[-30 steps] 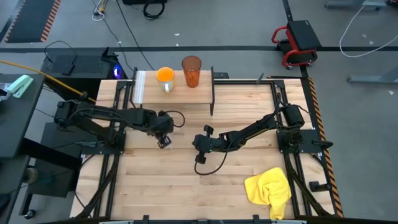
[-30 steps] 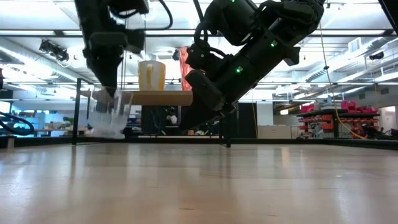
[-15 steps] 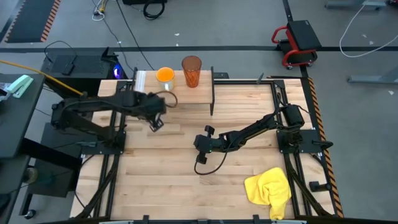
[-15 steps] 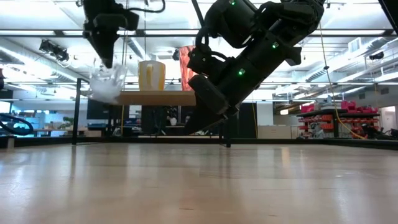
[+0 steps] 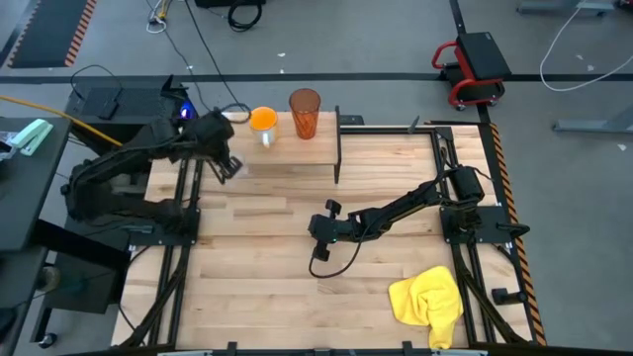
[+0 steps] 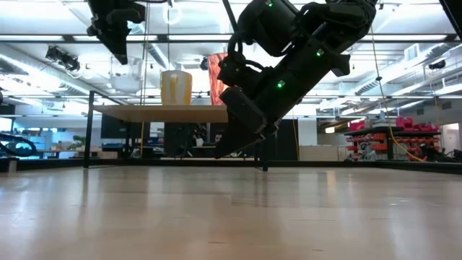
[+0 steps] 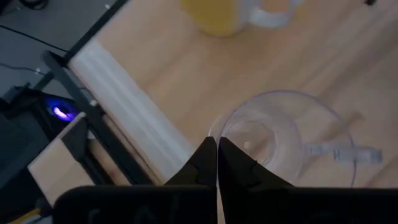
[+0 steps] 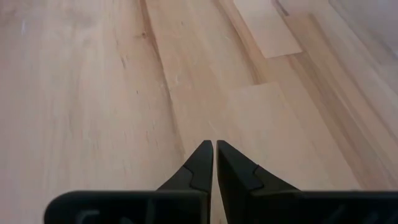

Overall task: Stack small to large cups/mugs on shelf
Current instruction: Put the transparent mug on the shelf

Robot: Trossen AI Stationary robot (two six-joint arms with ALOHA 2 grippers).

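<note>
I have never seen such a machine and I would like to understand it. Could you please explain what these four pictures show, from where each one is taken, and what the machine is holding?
This is a robot with two dark arms at a wooden table. Each arm ends in a two-finger gripper.

One picture looks straight down on the table. One looks level across it from table height. The other two come from cameras on each arm's wrist, looking past its own fingers.

At the far edge stands a small wooden shelf on thin black legs. On it are an orange and white mug and a tall orange-red tumbler. A yellow cloth lies on the table near the right arm.

The left gripper is shut on the rim of a small clear glass, held over the shelf beside the mug. The right gripper is shut, holds nothing and waits low over the table's middle.
</note>
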